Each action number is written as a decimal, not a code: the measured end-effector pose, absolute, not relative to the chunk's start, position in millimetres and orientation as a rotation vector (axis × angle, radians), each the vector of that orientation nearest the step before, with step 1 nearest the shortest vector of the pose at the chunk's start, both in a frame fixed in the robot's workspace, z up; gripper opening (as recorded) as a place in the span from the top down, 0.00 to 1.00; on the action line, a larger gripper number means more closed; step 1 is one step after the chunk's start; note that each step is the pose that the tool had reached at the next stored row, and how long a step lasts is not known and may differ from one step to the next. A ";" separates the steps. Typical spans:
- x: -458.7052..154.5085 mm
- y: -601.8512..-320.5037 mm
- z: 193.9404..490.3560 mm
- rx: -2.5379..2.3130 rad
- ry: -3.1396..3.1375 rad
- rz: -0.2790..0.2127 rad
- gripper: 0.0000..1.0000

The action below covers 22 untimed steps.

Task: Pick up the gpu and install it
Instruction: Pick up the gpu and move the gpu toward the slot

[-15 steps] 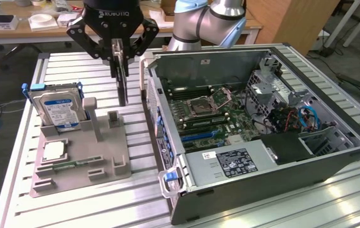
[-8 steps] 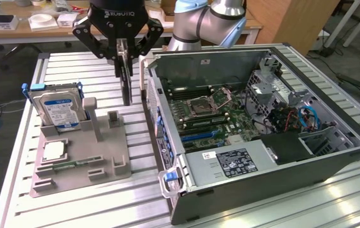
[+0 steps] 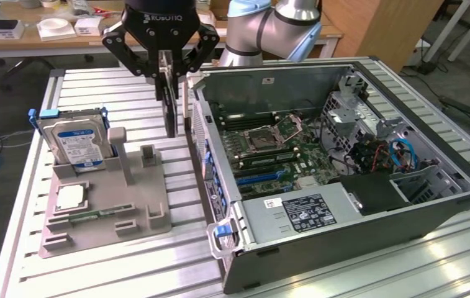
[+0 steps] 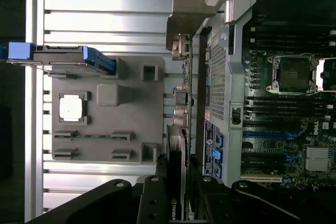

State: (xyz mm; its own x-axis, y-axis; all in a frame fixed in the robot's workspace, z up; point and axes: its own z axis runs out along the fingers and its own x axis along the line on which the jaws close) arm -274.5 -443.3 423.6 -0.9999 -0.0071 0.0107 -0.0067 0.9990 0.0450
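In the exterior view, the hand [image 3: 167, 71] is clamped on the top edge of the gpu [image 3: 171, 105]. The card hangs edge-on above the surface [image 3: 118, 87] with its long axis level, between the grey holder [image 3: 135, 198] and the open computer case [image 3: 433, 211].

In the wrist view, the hand [image 4: 178, 184] pinches the gpu [image 4: 175, 166]. The card's thin edge runs straight up the picture, just beside the case wall [image 4: 218, 77].
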 end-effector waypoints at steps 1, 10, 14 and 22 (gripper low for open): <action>-273.3 -443.3 423.6 0.011 -3.130 -0.071 0.74; -264.1 -443.6 423.6 0.013 -3.129 -0.072 0.74; -260.8 -444.2 423.6 0.013 -3.129 -0.072 0.74; -250.1 -444.4 423.6 0.014 -3.127 -0.072 0.74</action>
State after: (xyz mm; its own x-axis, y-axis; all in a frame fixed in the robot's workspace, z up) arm -250.1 -444.4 423.6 -0.9999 -0.0091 0.0131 -0.0085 0.9989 0.0463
